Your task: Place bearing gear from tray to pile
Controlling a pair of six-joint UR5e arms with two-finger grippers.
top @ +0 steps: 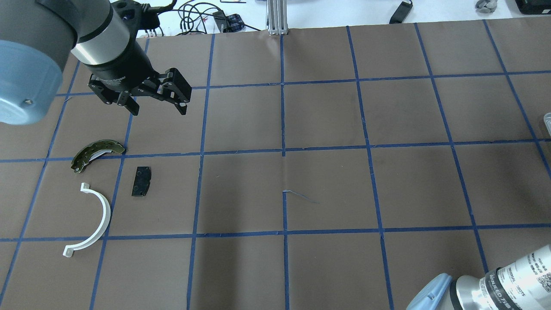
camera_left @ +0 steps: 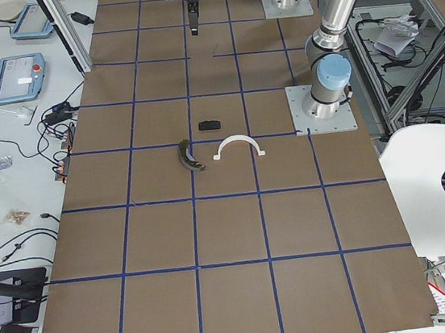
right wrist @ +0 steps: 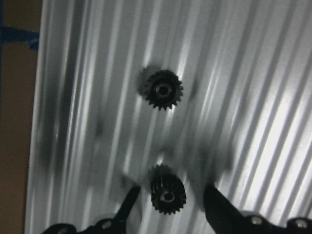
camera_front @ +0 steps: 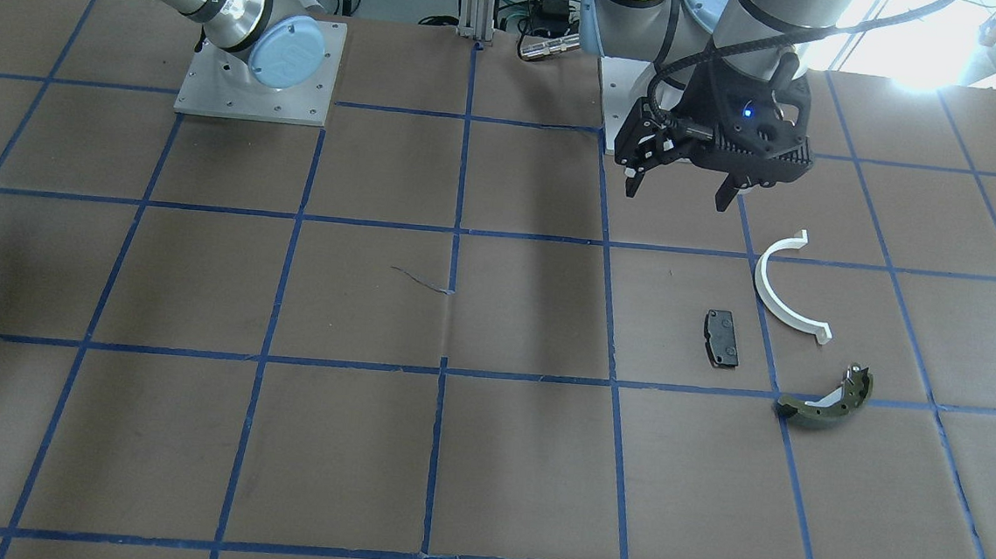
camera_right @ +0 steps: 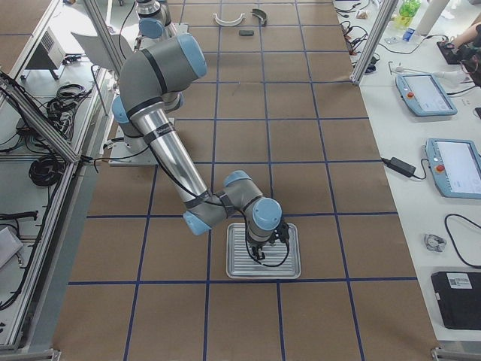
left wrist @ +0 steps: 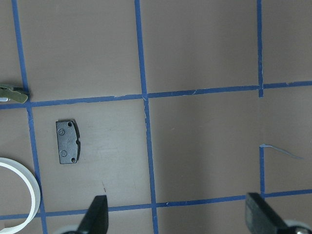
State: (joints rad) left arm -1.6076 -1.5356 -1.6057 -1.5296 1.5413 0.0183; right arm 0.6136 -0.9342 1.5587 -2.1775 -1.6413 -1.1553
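My right fingers (right wrist: 217,205) are spread, one ea. side of a black bearing gear (right wrist: 167,196), w/ a gap showing on both sides, so no grip yet. That gear lies flat on the ribbed metal tray (right wrist: 83,126), w/ a second gear (right wrist: 165,89) just beyond it. Left fingers (left wrist: 95,218) are also spread and hold nothing, hovering over the surface (top: 327,185) near the pile (camera_left: 208,124): black pad (top: 141,181), white half-ring (top: 97,219), olive brake shoe (top: 97,153), all apart from ea. other. The tray sits at the opposite end of the surface from the pile. Progress as I read it: early. No gear in the pile; left to do: close, lift, carry across, set down.
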